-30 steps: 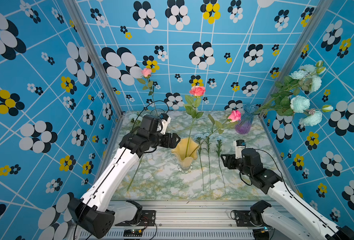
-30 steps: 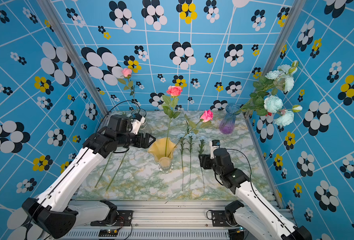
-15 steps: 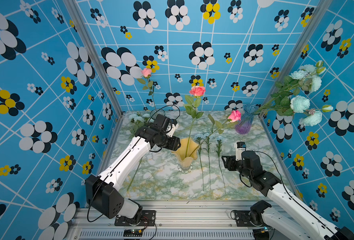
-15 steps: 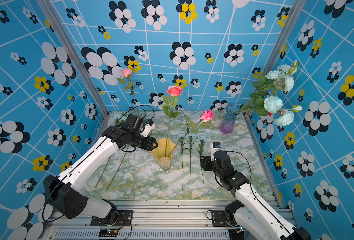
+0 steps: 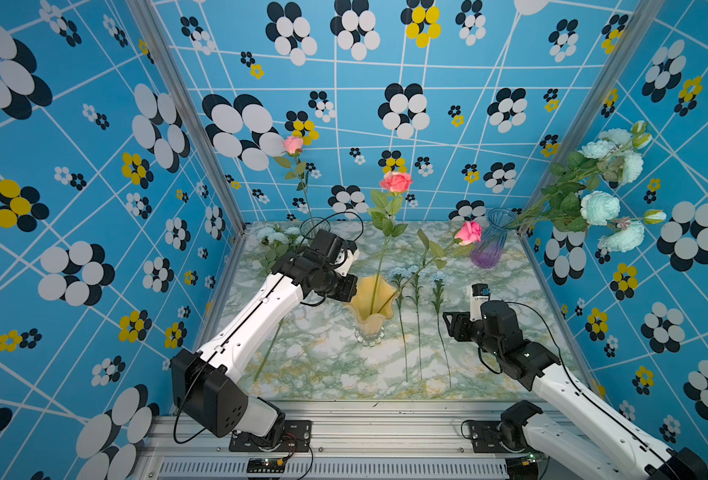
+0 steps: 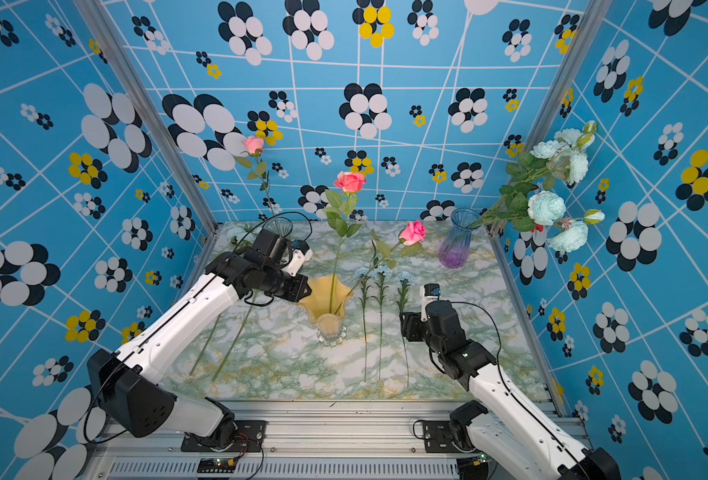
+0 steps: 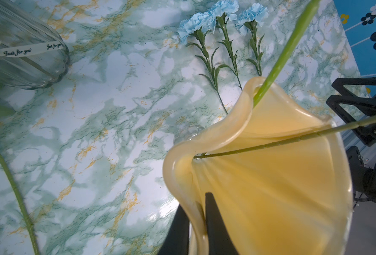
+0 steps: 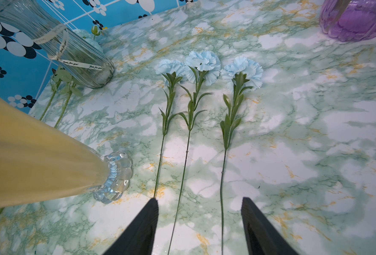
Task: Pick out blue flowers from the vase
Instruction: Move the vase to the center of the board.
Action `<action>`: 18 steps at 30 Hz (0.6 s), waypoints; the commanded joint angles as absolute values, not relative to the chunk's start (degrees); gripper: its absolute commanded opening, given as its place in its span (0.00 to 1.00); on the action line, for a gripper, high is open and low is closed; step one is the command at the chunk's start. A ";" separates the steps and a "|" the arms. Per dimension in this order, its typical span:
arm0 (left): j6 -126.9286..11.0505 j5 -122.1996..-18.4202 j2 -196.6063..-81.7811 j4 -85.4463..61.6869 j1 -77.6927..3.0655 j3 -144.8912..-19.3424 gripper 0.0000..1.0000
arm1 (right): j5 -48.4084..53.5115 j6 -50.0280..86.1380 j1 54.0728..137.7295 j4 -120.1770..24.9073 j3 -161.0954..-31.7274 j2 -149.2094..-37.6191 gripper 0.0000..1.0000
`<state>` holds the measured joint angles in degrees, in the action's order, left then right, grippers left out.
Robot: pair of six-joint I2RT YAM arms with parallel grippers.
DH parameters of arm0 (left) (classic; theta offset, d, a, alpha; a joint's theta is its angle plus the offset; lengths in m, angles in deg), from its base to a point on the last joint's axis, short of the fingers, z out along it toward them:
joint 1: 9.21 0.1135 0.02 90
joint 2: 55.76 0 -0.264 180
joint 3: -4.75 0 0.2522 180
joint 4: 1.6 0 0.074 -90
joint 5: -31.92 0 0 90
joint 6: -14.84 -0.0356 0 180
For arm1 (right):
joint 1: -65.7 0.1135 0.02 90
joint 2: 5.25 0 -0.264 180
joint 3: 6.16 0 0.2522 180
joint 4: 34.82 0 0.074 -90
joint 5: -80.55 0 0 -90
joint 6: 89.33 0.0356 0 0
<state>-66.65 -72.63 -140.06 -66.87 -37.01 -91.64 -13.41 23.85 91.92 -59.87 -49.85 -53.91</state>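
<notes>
The left fingers seem to pinch the rim of the yellow vase. The right fingers hang spread over three blue carnations on the counter.

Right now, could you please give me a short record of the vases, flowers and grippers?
yellow vase: upright, two pink roses standing in it
left gripper: shut on the yellow vase rim
blue carnations: three, flat on the table
right gripper: open, over their stem ends
purple vase: holds a blue peony spray
</notes>
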 commanded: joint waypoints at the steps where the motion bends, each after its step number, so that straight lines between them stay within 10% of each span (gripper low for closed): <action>1: -67.38 -70.80 -142.50 -64.42 -36.09 -94.54 0.00 | -14.28 23.43 92.14 -59.04 -50.29 -53.92 0.63; 18: -68.92 -72.25 -162.97 -64.42 -30.87 -121.07 0.00 | -14.50 23.27 92.22 -59.04 -50.77 -55.17 0.62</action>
